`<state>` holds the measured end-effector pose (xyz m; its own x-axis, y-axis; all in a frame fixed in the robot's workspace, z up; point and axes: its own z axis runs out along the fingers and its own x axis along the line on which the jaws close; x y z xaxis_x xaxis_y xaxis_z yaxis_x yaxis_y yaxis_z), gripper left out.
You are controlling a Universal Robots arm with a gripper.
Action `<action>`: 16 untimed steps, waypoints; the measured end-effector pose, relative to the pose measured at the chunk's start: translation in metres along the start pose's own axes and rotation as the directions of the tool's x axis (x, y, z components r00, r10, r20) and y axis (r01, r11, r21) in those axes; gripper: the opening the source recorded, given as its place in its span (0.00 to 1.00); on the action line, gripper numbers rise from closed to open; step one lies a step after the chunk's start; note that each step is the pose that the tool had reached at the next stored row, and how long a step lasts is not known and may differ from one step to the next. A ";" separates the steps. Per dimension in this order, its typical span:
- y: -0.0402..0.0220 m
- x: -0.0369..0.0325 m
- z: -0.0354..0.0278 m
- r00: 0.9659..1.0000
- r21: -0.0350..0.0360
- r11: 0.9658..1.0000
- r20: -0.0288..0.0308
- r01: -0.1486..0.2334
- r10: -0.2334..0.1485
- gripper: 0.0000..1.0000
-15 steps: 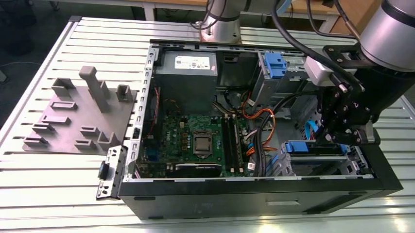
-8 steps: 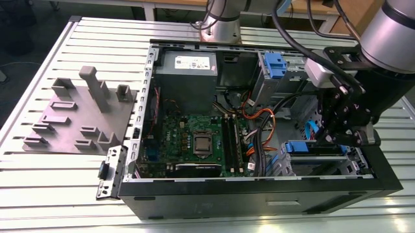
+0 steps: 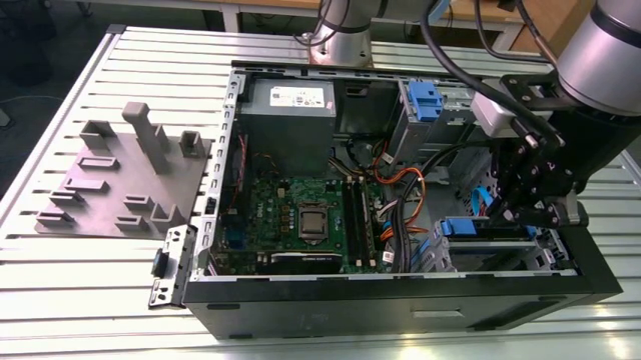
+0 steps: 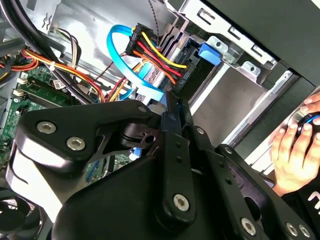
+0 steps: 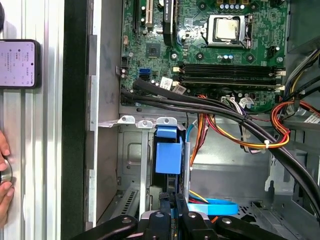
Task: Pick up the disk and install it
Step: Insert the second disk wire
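The disk [image 5: 167, 182] stands edge-on inside the grey drive cage [image 5: 131, 150] at the case's front corner. Its blue plastic end [image 5: 168, 150] points toward the motherboard. In the second wrist view the disk [image 4: 194, 67] is a dark slab under a blue latch [image 4: 210, 53]. My gripper [image 5: 174, 199] has its fingers together at the disk's near end, beside a blue flat cable [image 5: 215, 206]. I cannot tell whether they touch the disk. In the exterior view my gripper [image 3: 523, 216] reaches into the case next to the cage [image 3: 491, 251]. The same gripper [image 4: 171, 102] appears in the second wrist view.
A bundle of orange, yellow and black cables [image 4: 157, 52] hangs by the cage. The motherboard [image 3: 300, 217], a grey power-supply box [image 3: 290, 101] and a second cage [image 3: 425, 101] fill the case. A grey fixture [image 3: 130, 180] sits on the slotted table. A person's hand [image 4: 290, 150] rests outside the case.
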<state>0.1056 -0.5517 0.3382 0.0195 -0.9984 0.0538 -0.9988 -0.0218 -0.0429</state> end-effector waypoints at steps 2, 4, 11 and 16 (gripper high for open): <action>-0.0001 0.0001 0.0004 1.000 0.000 1.000 0.000 0.000 0.000 0.16; -0.0001 0.0002 0.0009 1.000 0.000 1.000 0.000 0.000 0.000 0.16; -0.0011 0.0002 0.0016 1.000 0.000 1.000 0.000 0.000 0.000 0.16; -0.0013 0.0002 0.0016 1.000 0.000 1.000 0.003 0.000 0.000 0.16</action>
<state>0.1070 -0.5520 0.3367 0.0195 -0.9985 0.0506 -0.9988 -0.0217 -0.0430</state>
